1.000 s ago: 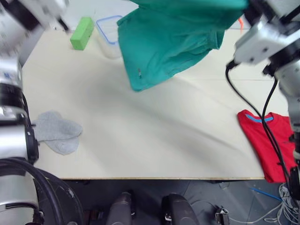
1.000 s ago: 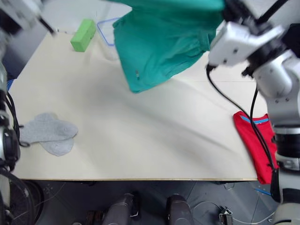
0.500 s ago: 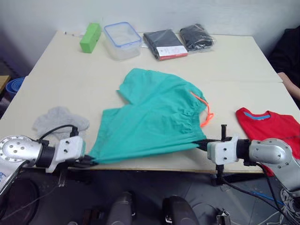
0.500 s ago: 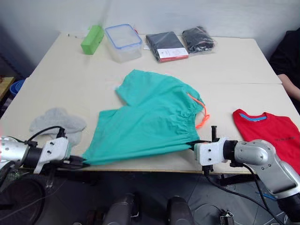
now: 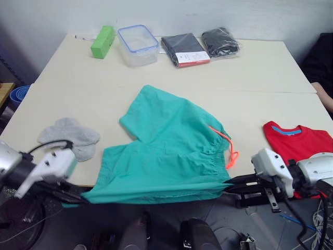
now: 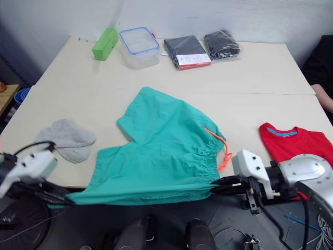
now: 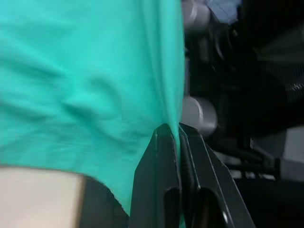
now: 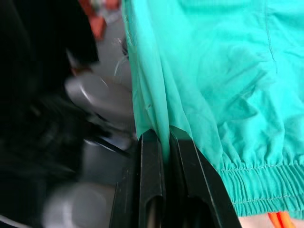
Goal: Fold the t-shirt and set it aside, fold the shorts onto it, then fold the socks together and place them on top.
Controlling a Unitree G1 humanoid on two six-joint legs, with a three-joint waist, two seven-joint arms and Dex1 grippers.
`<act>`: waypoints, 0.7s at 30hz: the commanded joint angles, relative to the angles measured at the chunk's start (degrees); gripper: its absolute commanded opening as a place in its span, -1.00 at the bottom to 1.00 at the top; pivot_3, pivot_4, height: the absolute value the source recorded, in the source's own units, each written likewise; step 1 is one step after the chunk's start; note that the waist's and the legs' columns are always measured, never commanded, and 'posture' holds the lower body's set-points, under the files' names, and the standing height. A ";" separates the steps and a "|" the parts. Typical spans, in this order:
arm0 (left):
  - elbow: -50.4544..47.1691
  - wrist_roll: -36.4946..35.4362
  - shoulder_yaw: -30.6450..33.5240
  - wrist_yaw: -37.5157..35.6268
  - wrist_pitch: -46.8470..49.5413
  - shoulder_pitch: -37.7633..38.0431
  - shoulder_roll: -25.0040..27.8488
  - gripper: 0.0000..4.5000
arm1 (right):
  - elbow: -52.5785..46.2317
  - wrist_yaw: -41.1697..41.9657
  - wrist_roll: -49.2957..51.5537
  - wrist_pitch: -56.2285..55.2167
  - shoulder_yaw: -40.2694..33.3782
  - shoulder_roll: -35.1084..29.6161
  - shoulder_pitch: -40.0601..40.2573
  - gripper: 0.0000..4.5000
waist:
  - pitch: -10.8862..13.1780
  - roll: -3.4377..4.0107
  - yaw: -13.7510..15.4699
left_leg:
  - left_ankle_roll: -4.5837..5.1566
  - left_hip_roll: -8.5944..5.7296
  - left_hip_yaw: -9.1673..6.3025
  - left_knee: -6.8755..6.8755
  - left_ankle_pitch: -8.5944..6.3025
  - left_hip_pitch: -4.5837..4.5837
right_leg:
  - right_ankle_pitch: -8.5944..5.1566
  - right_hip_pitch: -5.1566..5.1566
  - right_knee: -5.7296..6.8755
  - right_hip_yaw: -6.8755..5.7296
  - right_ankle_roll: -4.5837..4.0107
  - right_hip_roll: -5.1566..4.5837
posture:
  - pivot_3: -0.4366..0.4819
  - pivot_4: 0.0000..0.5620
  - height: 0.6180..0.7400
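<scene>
The teal-green shorts point(image 5: 166, 151) lie spread across the middle of the table, their near edge pulled past the table's front edge. My left gripper point(image 5: 78, 197) is shut on the shorts' near left corner, and my right gripper point(image 5: 229, 183) is shut on their near right corner by the waistband. Each wrist view has the cloth point(image 7: 95, 80) pinched between that gripper's black fingers point(image 8: 152, 156). An orange drawstring point(image 5: 228, 151) trails at the waistband. The red t-shirt point(image 5: 302, 146) lies folded at the table's right edge. Grey socks point(image 5: 70, 136) lie at the left.
Along the far edge stand a green block point(image 5: 102, 40), a clear lidded container point(image 5: 138, 44) and two dark packaged items point(image 5: 200, 44). Bare tabletop point(image 5: 260, 78) lies between these and the shorts. A person's sleeve point(image 5: 322, 62) is at the far right.
The shorts came down from being held high in the air and now lie on the table. Both grippers have drawn their corners back past the front edge, spreading the cloth flatter.
</scene>
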 commanded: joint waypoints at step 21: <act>94.12 55.61 -40.78 54.15 -53.89 -93.75 -58.53 -0.99 | 13.47 -48.49 13.46 24.92 -12.70 24.05 -14.45 -1.00 | -0.06 -0.39 0.87 | 0.63 -0.48 0.49 1.02 0.19 -1.62 | 0.77 -1.32 0.19 -0.59 1.06 -0.23 | -0.05 -0.47 1.00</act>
